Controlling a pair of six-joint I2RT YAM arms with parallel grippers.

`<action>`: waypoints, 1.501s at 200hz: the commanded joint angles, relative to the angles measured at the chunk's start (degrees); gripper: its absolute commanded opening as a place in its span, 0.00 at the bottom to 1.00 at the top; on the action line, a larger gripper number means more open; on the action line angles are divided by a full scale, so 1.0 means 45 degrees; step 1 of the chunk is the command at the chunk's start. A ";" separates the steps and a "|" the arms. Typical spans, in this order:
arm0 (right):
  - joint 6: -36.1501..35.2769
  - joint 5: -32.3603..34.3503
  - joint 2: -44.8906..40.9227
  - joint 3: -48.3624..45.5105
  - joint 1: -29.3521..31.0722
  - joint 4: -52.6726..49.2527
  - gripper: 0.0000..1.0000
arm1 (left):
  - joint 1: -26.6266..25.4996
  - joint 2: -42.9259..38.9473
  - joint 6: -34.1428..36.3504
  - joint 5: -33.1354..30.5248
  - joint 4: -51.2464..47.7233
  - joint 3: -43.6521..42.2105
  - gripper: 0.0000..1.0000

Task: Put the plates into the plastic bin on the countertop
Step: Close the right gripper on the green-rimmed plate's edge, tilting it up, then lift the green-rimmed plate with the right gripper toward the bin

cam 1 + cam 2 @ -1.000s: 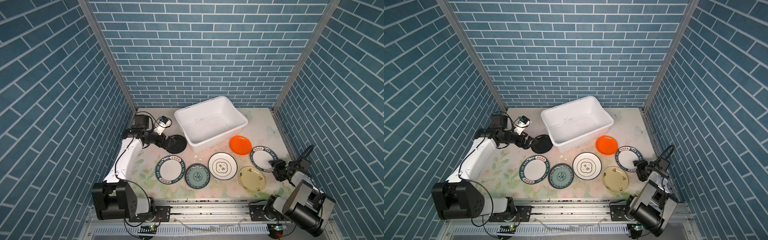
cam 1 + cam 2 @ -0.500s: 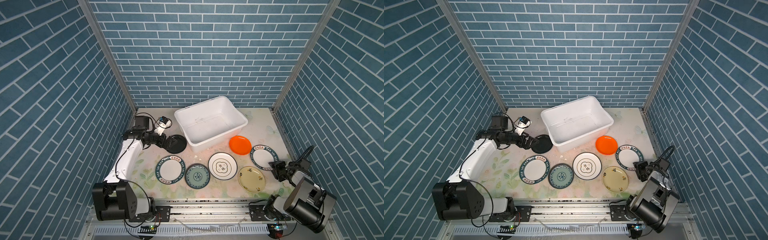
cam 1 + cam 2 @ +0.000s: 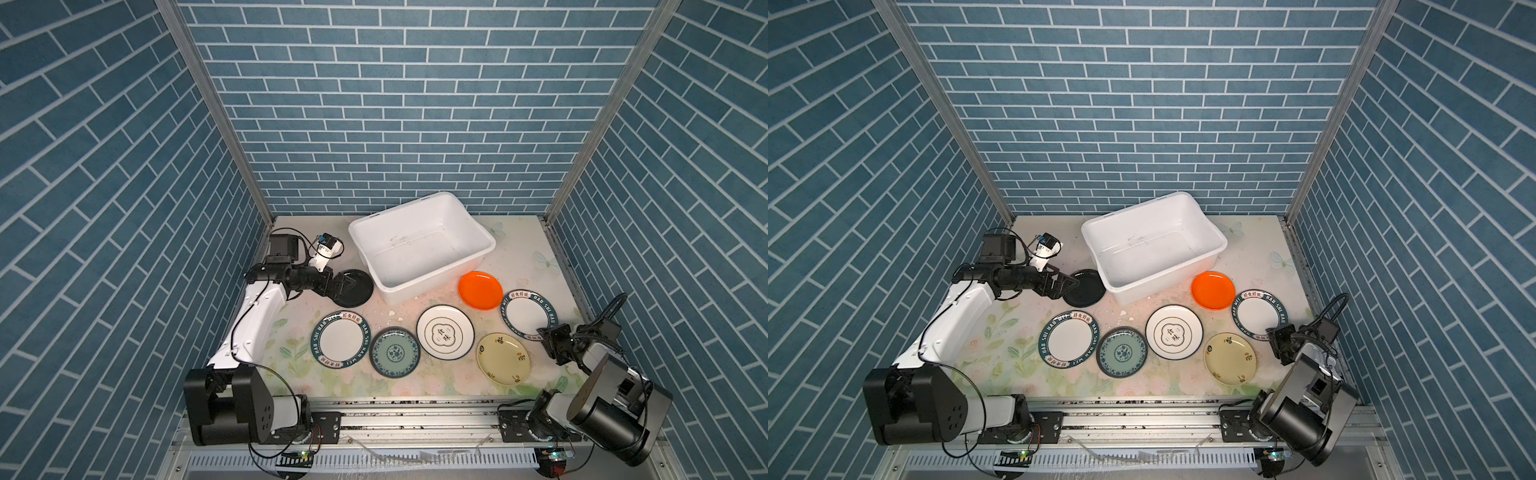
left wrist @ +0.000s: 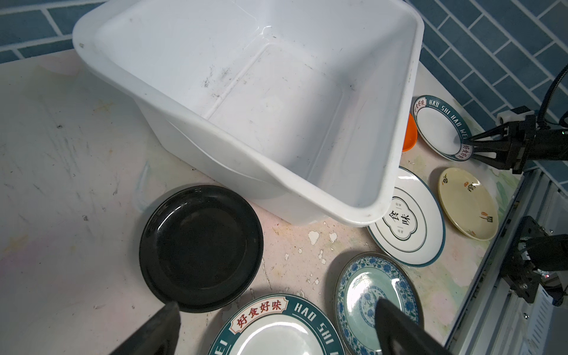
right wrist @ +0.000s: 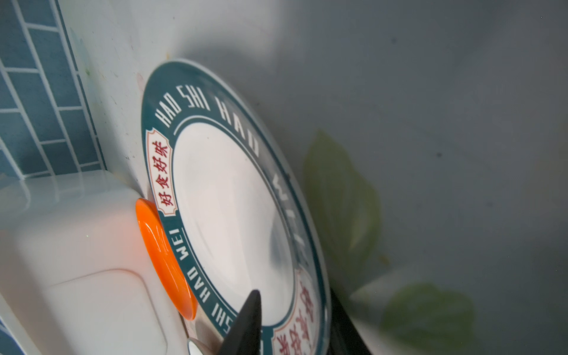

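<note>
Blue brick walls [image 3: 374, 104] on three sides, behind and beside both pincers. Pale floral countertop [image 3: 523, 245] underneath, chipped in the stretch between them. White plastic bin [image 3: 432, 278] askew on it, just ahead of the left pincer [image 3: 347, 286], well apart from the right pincer [image 3: 542, 334]. Seven plates flat on the countertop, all outside the bin. Straight ahead of the right pincer, lettered plate [image 3: 528, 311], near rim between the jaws. Beside the left pincer, on the side away from the bin, second lettered plate [image 3: 340, 340]. Between the two pincers, quatrefoil plate [image 3: 444, 337], cream plate [image 3: 503, 359] and teal plate [image 3: 395, 352], cream nearest the right one. Directly under the left pincer, black plate [image 3: 361, 282], just beside the bin. Beyond the lettered plate from the right pincer, orange plate [image 3: 480, 290], just beside the bin. Left pincer: hovers over the black plate's edge, jaws spread wide, released. Right pincer: straddles the lettered rim, one finger [image 5: 250, 313] above, its mate below; clamped or merely astride, cannot tell.
</note>
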 commanded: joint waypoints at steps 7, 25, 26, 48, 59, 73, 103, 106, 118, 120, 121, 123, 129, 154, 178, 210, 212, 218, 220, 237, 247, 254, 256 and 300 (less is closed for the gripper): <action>-0.0054 0.0538 0.0041 -0.0470 -0.0002 -0.1151 0.30 | -0.0069 -0.0192 -0.0259 0.0325 0.0378 -0.0230 1.00; -0.0045 0.0574 -0.0075 -0.0479 -0.0017 -0.1161 0.27 | -0.0069 -0.0218 -0.0318 0.0354 0.0356 -0.0211 1.00; -0.0045 0.0576 -0.0088 -0.0485 -0.0019 -0.1169 0.27 | -0.0069 -0.0212 -0.0319 0.0354 0.0352 -0.0211 1.00; -0.0023 0.0617 -0.0287 -0.0525 -0.0042 -0.1213 0.23 | -0.0072 -0.0301 -0.0416 0.0403 0.0330 -0.0172 1.00; -0.0020 0.0633 -0.0398 -0.0526 -0.0030 -0.1200 0.20 | -0.0089 -0.0347 -0.0453 0.0385 0.0327 -0.0157 1.00; -0.0025 0.0630 -0.0514 -0.0547 -0.0044 -0.1198 0.19 | -0.0089 -0.0418 -0.0512 0.0373 0.0349 -0.0132 1.00; -0.0019 0.0555 -0.0810 -0.0621 -0.0052 -0.1173 0.17 | -0.0147 -0.0487 -0.0649 0.0366 0.0354 -0.0069 0.99; -0.0024 0.0530 -0.0839 -0.0628 -0.0044 -0.1171 0.17 | -0.0162 -0.0502 -0.0651 0.0373 0.0340 -0.0056 1.00; -0.0021 0.0565 -0.0982 -0.0624 -0.0059 -0.1165 0.16 | -0.0185 -0.0522 -0.0641 0.0331 0.0328 -0.0025 1.00; -0.0034 0.0564 -0.1009 -0.0626 -0.0060 -0.1183 0.16 | -0.0186 -0.0549 -0.0644 0.0319 0.0315 -0.0018 1.00; -0.0039 0.0571 -0.1024 -0.0626 -0.0060 -0.1190 0.16 | -0.0186 -0.0553 -0.0647 0.0317 0.0312 -0.0017 1.00; -0.0029 0.0585 -0.1049 -0.0626 -0.0060 -0.1194 0.15 | -0.0186 -0.0556 -0.0650 0.0315 0.0311 -0.0016 1.00; -0.0025 0.0609 -0.1146 -0.0635 -0.0060 -0.1203 0.15 | -0.0186 -0.0574 -0.0646 0.0300 0.0309 0.0004 1.00; -0.0025 0.0716 -0.1479 -0.0662 -0.0060 -0.1224 0.12 | -0.0206 -0.0578 -0.0651 0.0276 0.0214 0.0080 1.00; -0.0025 0.0699 -0.1641 -0.0663 -0.0059 -0.1193 0.10 | -0.0241 -0.0605 -0.0651 0.0237 0.0193 0.0170 0.99; 0.0034 0.0437 -0.1680 -0.0552 -0.0079 -0.1032 0.04 | -0.0279 -0.0576 -0.0671 0.0200 0.0140 0.0342 1.00; 0.0038 0.0410 -0.1667 -0.0554 -0.0080 -0.1028 0.04 | -0.0283 -0.0567 -0.0671 0.0213 0.0136 0.0352 1.00; 0.0086 0.0365 -0.1677 -0.0531 -0.0087 -0.1015 0.04 | -0.0299 -0.0558 -0.0671 0.0217 0.0117 0.0398 1.00; 0.0099 0.0354 -0.1690 -0.0530 -0.0093 -0.1008 0.04 | -0.0302 -0.0558 -0.0671 0.0203 0.0105 0.0410 0.99; 0.0289 0.0313 -0.1808 -0.0509 -0.0080 -0.0951 0.03 | -0.0304 -0.0548 -0.0671 0.0198 0.0059 0.0509 1.00; 0.0398 0.0351 -0.1967 -0.0509 -0.0080 -0.0956 0.02 | -0.0322 -0.0566 -0.0671 0.0191 0.0023 0.0550 1.00; 0.0475 0.0361 -0.2114 -0.0509 -0.0080 -0.0963 0.01 | -0.0318 -0.0582 -0.0671 0.0202 0.0000 0.0568 1.00; 0.0505 0.0377 -0.2166 -0.0509 -0.0080 -0.0972 0.00 | -0.0312 -0.0603 -0.0661 0.0199 -0.0007 0.0580 1.00; 0.0673 0.0725 -0.3657 -0.0076 -0.0099 -0.1754 0.00 | -0.0323 -0.0839 -0.0580 0.0141 -0.0205 0.0763 1.00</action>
